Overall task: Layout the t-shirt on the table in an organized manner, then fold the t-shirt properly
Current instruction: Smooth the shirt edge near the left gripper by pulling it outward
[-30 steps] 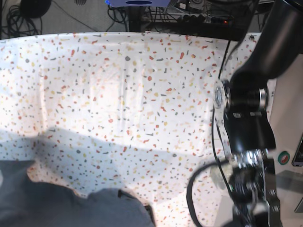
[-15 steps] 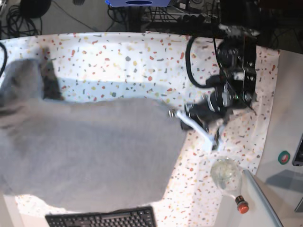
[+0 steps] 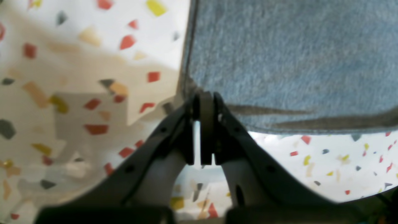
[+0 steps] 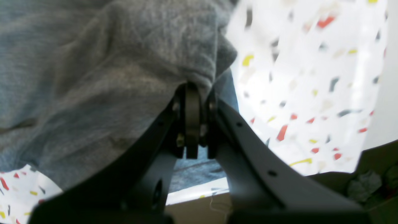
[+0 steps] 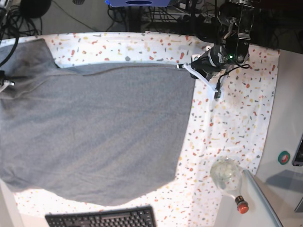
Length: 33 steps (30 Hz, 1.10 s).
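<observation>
The heather-grey t-shirt lies spread wide on the speckled table, reaching from the far edge almost to the near edge. My left gripper is at the far right and is shut on the shirt's corner hem; the left wrist view shows its jaws pinched on the edge of the grey cloth. My right gripper is at the view's left edge. In the right wrist view it is shut on a bunched fold of the shirt.
A black keyboard lies at the near edge under the shirt's hem. A clear round bottle with a red cap lies at the near right. Cables and equipment crowd the far side behind the table.
Both grippers have carried the shirt toward the far side of the table. Its upper edge now lies near the far edge, and the cloth is stretched wider and flatter.
</observation>
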Each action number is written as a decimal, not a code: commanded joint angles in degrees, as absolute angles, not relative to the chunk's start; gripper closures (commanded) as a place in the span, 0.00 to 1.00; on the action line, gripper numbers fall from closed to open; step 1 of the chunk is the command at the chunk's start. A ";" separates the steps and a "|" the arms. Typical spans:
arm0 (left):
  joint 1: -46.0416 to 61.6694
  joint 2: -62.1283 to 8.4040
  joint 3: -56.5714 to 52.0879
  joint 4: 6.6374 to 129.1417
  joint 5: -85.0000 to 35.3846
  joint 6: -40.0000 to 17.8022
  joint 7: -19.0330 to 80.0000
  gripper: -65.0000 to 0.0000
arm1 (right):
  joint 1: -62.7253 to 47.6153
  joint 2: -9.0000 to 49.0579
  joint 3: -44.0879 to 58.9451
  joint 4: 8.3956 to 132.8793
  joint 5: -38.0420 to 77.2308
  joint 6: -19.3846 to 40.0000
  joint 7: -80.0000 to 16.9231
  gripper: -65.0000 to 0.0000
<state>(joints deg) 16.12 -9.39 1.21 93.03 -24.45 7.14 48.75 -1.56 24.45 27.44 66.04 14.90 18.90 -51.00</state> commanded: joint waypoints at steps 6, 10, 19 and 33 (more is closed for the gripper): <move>17.19 -9.36 1.10 94.02 -25.01 6.81 48.31 1.00 | -3.03 24.75 28.18 67.30 14.90 10.86 -51.65 1.00; 18.77 -9.45 1.10 94.64 -25.01 6.81 48.31 0.54 | -4.00 24.13 28.26 67.38 14.81 10.42 -51.47 0.79; 25.10 -10.77 -8.13 108.35 -25.54 6.81 48.31 0.21 | -12.26 20.00 36.00 87.34 14.73 10.42 -52.35 0.43; 1.36 -8.92 8.66 92.18 -25.10 6.81 47.96 1.00 | -16.84 14.55 32.66 88.31 14.73 10.86 -47.34 1.00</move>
<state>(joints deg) 1.96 -8.49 9.06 91.18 -24.99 6.92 48.95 -16.99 13.56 32.38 87.77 15.00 10.94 -47.94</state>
